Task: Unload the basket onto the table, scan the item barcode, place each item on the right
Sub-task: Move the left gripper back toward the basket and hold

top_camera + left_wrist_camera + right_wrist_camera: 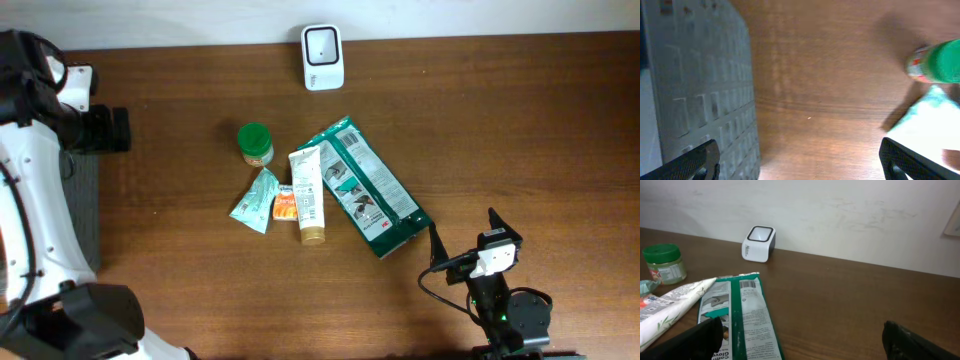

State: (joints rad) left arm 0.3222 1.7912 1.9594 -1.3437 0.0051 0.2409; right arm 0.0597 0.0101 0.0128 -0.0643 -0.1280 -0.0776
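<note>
**1. Scanner point(322, 57).** White unit w/ dark window. It stands at the far edge of the table point(520, 120), against the wall point(840, 210).

**2. Items.** All are grouped at table centre, on the near side of the scanner and apart from it.
- Glove pack point(366, 186) (green, the largest item): lies flat and diagonal, far end toward the scanner.
- Tube point(308, 195): lies along the pack's left edge, touching it.
- Jar point(255, 143): green lid, upright, at the far-left of the group.
- Sachet point(256, 201): teal, just near of the jar.
- Orange packet point(285, 205): sits between sachet and tube.

**3. Right gripper point(805, 345).** Fingers point(700, 335) are spread wide w/ nothing between them.
- Position: near-right of the group.
- Overhead view: it is close to the glove pack's near-right corner, not touching.
- Wrist view: the pack lies ahead and left of the gap, its near part beside the left-hand finger.
- A barcode point(746, 287) shows face up at the pack's far end.
- The scanner is well beyond, far-left.

**4. Left gripper point(800, 165).** Fingers point(690, 162) are apart and hold nothing.
- Position: far-left of the table, well apart from the group.
- A grey slotted basket stands beside it.
- Wrist view: jar and sachet show blurred at the right edge, no contact w/ either finger.
</note>
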